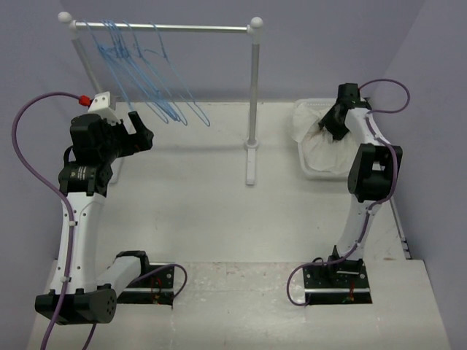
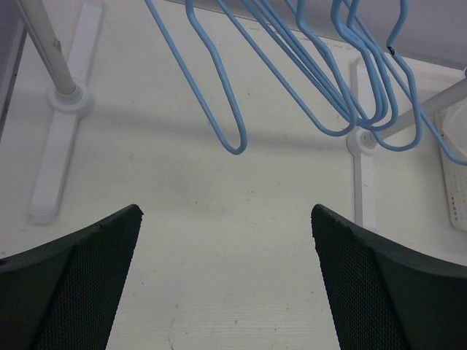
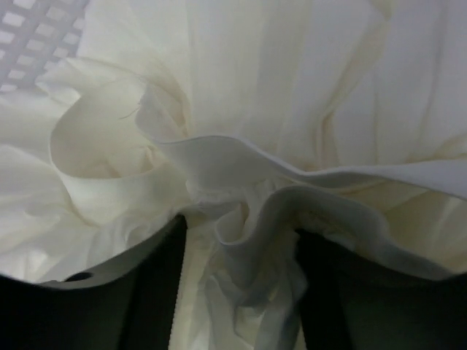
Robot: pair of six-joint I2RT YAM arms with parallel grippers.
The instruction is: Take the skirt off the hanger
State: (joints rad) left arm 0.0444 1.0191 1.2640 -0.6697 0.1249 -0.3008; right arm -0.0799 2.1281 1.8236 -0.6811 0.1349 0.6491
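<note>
The white skirt (image 1: 321,157) lies bunched in a white basket (image 1: 300,146) at the far right. My right gripper (image 1: 336,127) reaches down into it. In the right wrist view its jaws stand apart, with gathered folds of the skirt (image 3: 241,109) between and over them, around the gripper (image 3: 237,233). Several light-blue wire hangers (image 1: 157,102) hang bare on the rack's rail. I cannot tell which one held the skirt. My left gripper (image 1: 142,131) is open and empty, just in front of and below the hangers (image 2: 226,109), above the table (image 2: 226,211).
The white rack has a rail (image 1: 190,28), a right post (image 1: 254,95) with a foot (image 1: 252,164), and a left post (image 2: 51,58) with its foot. The basket's lattice wall (image 3: 29,29) shows beside the skirt. A back wall stands behind the rack.
</note>
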